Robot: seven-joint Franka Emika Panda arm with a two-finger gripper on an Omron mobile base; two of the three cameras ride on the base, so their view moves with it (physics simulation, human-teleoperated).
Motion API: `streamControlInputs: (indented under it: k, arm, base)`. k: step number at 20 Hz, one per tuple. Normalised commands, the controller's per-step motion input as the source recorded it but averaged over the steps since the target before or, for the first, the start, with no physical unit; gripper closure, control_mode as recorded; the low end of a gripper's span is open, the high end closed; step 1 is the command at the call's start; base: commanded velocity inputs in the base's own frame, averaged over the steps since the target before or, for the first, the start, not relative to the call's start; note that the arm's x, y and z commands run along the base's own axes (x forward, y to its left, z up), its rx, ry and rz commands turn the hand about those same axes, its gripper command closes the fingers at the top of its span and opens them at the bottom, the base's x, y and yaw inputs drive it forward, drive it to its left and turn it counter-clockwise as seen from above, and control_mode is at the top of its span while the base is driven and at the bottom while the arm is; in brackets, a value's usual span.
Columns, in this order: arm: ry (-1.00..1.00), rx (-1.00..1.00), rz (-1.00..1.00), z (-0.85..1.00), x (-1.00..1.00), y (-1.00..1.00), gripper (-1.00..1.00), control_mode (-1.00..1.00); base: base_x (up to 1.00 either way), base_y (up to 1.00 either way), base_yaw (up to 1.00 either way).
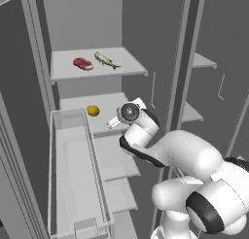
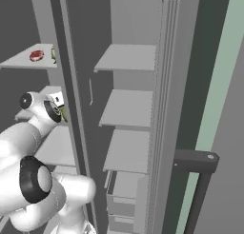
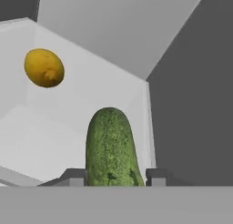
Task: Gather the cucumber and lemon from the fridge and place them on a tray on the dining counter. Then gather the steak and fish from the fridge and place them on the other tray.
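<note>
Left base view: the fridge stands open, its shelves running up the middle of the frame. The steak (image 1: 83, 63) and fish (image 1: 106, 60) lie side by side on the upper shelf, upper left of centre. One shelf down sits the lemon (image 1: 93, 110), and just right of it the arm's wrist reaches in over that same shelf, forearm rising from the lower right and bending at the elbow.

Right base view: the arm bulks at the lower left, wrist turned into the fridge at the left edge; the steak shows on the shelf at the upper left.

Hand view: the cucumber (image 3: 110, 148) stands at bottom centre, its long axis running straight away from the hand, near end lodged between the two fingertips (image 3: 73, 176). The gripper (image 3: 113, 177) looks clamped on the cucumber's sides. The lemon rests apart, at upper left, toward the shelf's back wall.
</note>
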Motion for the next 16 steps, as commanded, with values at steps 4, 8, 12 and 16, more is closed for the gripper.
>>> streamControlInputs:
  k: [4,8,12,16]
  arm:
    - [0.05,0.06,-0.06,0.83,-0.52,0.00,1.00,-1.00]
    - [0.09,0.07,-0.08,0.61,-0.64,-0.03,1.00,-1.00]
    - [0.16,0.08,-0.07,0.32,-0.68,-0.13,1.00,-1.00]
    - [0.18,0.09,-0.04,0.30,-0.73,-0.26,1.00,-1.00]
  base:
    - [0.00,0.00,0.00]
    - [0.00,0.00,0.00]
    - [0.00,0.00,0.00]
    - [0.00,0.00,0.00]
